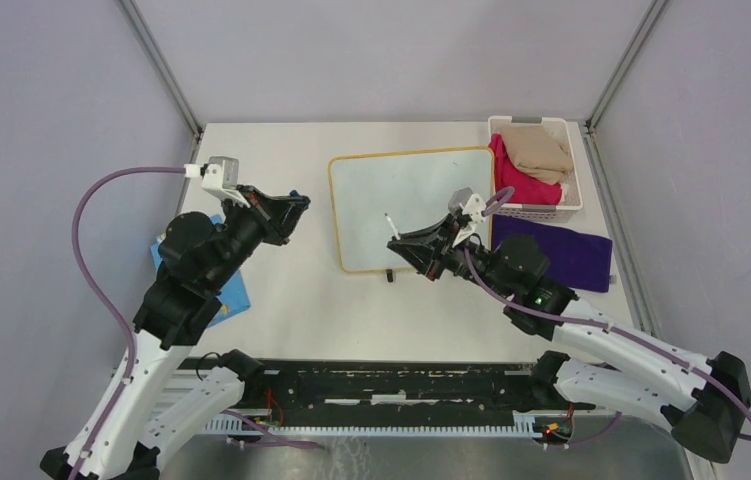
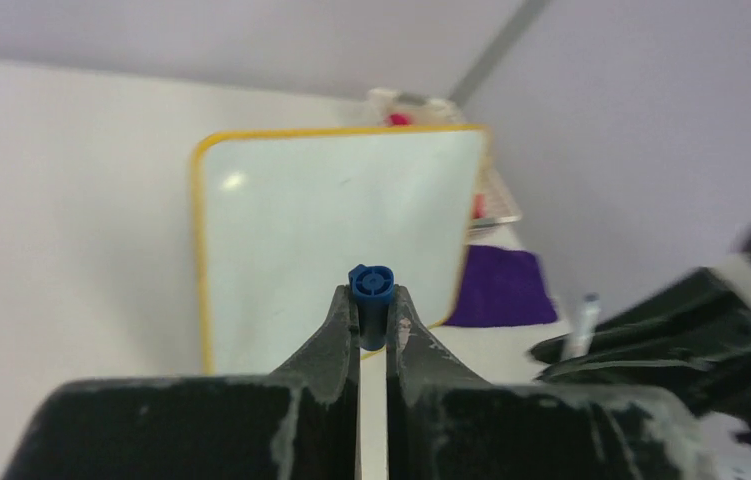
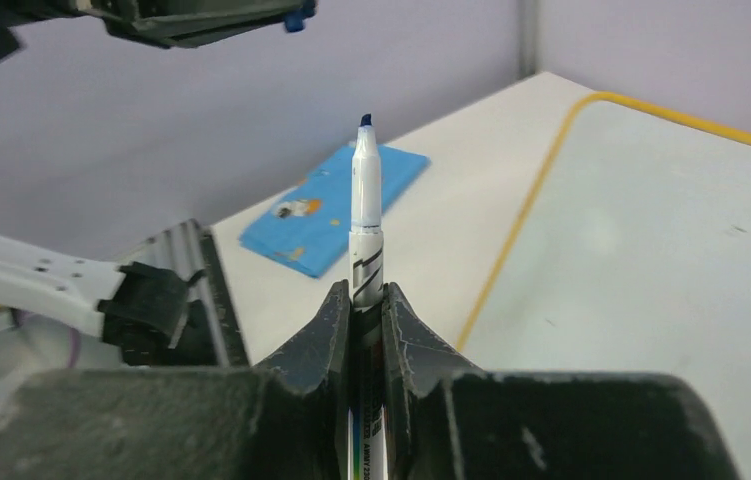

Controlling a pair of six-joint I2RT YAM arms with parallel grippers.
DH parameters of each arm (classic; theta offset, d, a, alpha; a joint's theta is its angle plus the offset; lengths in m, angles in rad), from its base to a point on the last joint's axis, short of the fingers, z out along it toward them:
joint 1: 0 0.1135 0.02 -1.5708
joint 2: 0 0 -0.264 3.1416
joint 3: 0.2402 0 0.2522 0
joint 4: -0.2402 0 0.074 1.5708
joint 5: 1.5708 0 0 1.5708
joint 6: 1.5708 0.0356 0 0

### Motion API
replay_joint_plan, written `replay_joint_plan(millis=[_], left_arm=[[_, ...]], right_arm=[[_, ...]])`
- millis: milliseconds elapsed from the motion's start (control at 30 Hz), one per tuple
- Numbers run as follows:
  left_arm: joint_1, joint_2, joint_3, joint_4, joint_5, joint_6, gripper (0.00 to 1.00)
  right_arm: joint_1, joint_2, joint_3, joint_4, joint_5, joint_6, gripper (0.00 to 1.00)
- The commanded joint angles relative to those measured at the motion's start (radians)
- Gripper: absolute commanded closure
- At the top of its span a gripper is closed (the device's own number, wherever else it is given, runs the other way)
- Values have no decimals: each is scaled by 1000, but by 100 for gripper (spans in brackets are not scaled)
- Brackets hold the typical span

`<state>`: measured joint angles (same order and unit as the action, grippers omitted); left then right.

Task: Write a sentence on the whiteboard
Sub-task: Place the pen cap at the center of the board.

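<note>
White table point(image 1: 291, 300) with four things.
Whiteboard point(image 1: 401, 190) in the middle, basket point(image 1: 526, 120) far right, purple cloth point(image 1: 576, 255) beside it, blue cloth point(image 1: 234, 295) left.

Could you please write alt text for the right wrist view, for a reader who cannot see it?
The right end effector grips an uncapped white marker, its blue tip pointing forward. A yellow-framed whiteboard lies to the right, and a blue cloth lies on the table beyond.

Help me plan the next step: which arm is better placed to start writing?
Right. The right tool grips the uncapped marker, tip out, over the board's near edge. The left tool holds only the cap, left of the board.
</note>
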<state>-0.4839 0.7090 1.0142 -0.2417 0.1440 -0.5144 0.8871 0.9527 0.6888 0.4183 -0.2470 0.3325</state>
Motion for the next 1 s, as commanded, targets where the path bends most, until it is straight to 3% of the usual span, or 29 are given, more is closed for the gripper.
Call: replay_joint_plan(millis=[0, 167, 400, 667, 967], left_arm=[[3, 39, 25, -383, -432, 107, 98], [16, 156, -51, -460, -515, 43, 98], [115, 304, -111, -355, -427, -10, 98], [213, 462, -123, -240, -358, -17, 98], [254, 696, -57, -209, -317, 12, 98]], right_arm=[[-5, -56, -2, -205, 295, -159, 100], [-5, -81, -4, -268, 394, -187, 100], [-8, -159, -82, -229, 537, -125, 100], [-51, -284, -217, -115, 464, -72, 100], [-61, -290, -188, -162, 382, -153, 100]])
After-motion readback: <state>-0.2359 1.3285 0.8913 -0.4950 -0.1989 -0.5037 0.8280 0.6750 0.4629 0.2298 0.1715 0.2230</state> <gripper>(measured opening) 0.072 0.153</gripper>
